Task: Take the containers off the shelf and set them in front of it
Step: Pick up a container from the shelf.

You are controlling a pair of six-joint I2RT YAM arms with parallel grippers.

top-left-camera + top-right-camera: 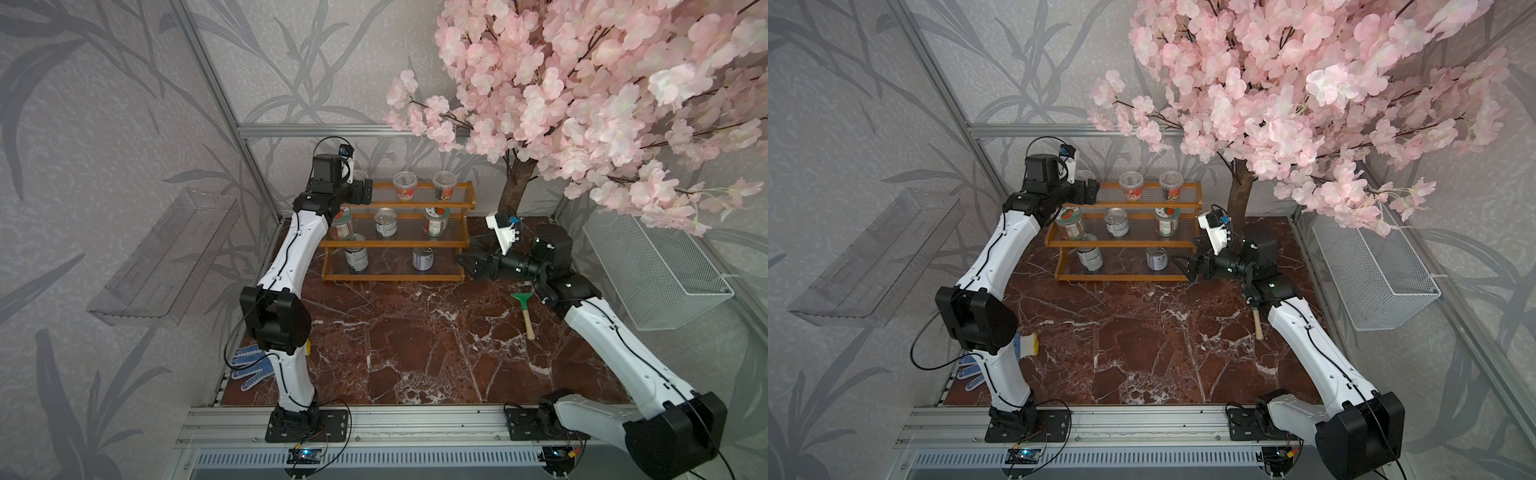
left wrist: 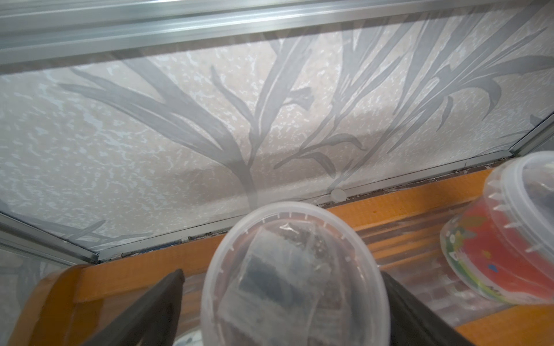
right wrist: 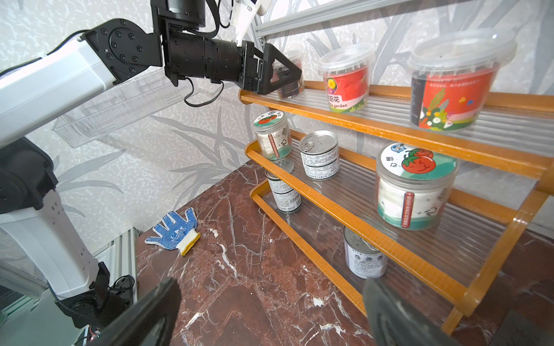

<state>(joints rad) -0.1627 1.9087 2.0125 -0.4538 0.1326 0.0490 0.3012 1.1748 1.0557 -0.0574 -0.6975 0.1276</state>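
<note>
1. Your left gripper (image 2: 281, 274) is up at the left end of the shelf's (image 1: 399, 246) top tier. The jaws are spread wide, with one finger (image 2: 156, 305) on either side of the end cup (image 2: 295, 269).
2. There's a sliver of gap at that finger, so you're straddling the end cup and no squeeze shows. The cup sits on the tier with its lid on.
3. Along the same tier, in both top views, the middle cup (image 1: 404, 185) has a red label. The right cup (image 1: 444, 185) stands toward the far end.
4. On the middle tier, the left jar (image 1: 341, 222) is partly behind your left arm. The middle can (image 1: 386, 221) is in the centre, and the right jar (image 1: 436, 220) shows its tomato lid.
5. On the bottom tier, the lower left can (image 1: 356, 257) and the lower right can (image 1: 422, 257) stand well apart.
6. Your right gripper (image 1: 467, 254) hangs just off the right end of the shelf, about as high as the top tier. It points at the shelf with jaws wide and holds nothing.
7. On the marble table (image 1: 415, 353), the blue-dotted glove (image 1: 249, 368) lies by the left arm's base. A green scraper (image 1: 524, 309) lies beside the right arm.
</note>
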